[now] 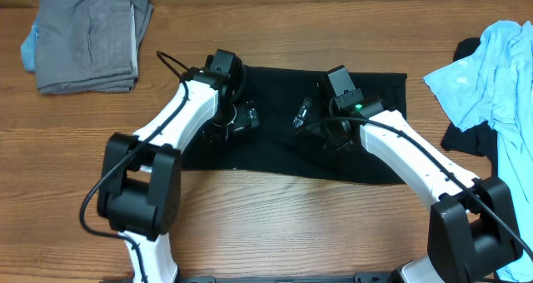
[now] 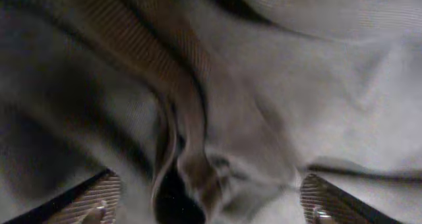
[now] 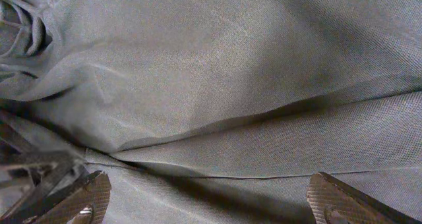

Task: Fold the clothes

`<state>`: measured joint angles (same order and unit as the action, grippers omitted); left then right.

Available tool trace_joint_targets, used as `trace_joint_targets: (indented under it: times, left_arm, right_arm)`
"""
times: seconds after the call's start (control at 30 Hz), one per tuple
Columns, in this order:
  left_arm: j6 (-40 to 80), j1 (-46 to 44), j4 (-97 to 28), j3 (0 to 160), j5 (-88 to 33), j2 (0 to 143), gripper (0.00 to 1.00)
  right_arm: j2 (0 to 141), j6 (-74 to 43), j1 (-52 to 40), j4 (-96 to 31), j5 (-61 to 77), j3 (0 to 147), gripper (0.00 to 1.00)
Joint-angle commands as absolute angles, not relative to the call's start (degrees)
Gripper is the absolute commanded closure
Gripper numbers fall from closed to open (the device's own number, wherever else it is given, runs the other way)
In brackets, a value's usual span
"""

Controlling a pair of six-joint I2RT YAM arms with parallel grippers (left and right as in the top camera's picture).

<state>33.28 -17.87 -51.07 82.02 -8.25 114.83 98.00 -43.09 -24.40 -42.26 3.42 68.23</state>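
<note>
A black cloth (image 1: 275, 154) is lying spread flat across the middle of the tabletop (image 1: 275, 233), long side running left to right. Both arms are reaching over it from the near edge.

The left gripper (image 1: 241, 116) is sitting low over the cloth's left half, about midway between its upper and lower edges. In the left wrist view its fingers (image 2: 92, 201) are standing wide apart, and a bunched ridge of cloth is rising between them, running up and away from the camera. The fingers are not pressing on that ridge; whether their tips are touching the cloth cannot be told.

The right gripper (image 1: 301, 116) is sitting over the middle of the cloth, just beside the left one, the two facing each other. In the right wrist view its fingers (image 3: 86, 197) are also spread wide, with smooth cloth and one long crease lying between them, and nothing is being clamped.

A folded grey pile (image 1: 87, 37) is resting at the far left corner, well apart from the cloth. A blue garment (image 1: 500, 83) is lying heaped at the right edge, partly over another dark piece (image 1: 466, 137).
</note>
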Motion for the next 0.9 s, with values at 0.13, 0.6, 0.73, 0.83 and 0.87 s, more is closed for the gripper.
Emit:
trace_joint_targets:
  times: [0.13,0.6,0.73,0.83,0.87]
  left_arm:
    - [34.7,-17.5,-49.7,82.7,-7.3,116.8,0.54]
    - [33.0,-17.7,-55.2,88.5,-7.0,116.5,0.47]
    - [33.0,-17.7,-56.6,88.1,-7.1,116.5,0.46]
    - [33.2,-17.7,-56.5,87.2,-7.1,116.6,0.46]
    - [33.3,-17.7,-56.5,87.1,-7.1,116.6,0.46]
  right_arm:
    - [98.2,-43.3,-24.2,-42.2,1.7,68.6,0.00]
    - [98.2,-43.3,-24.3,-43.0,0.9,68.6,0.00]
    - [98.2,-43.3,-24.3,-43.2,0.9,68.6,0.00]
    - [98.2,-43.3,-24.3,-43.2,0.9,68.6,0.00]
    - [98.2,-43.3,-24.3,-43.2,0.9,68.6,0.00]
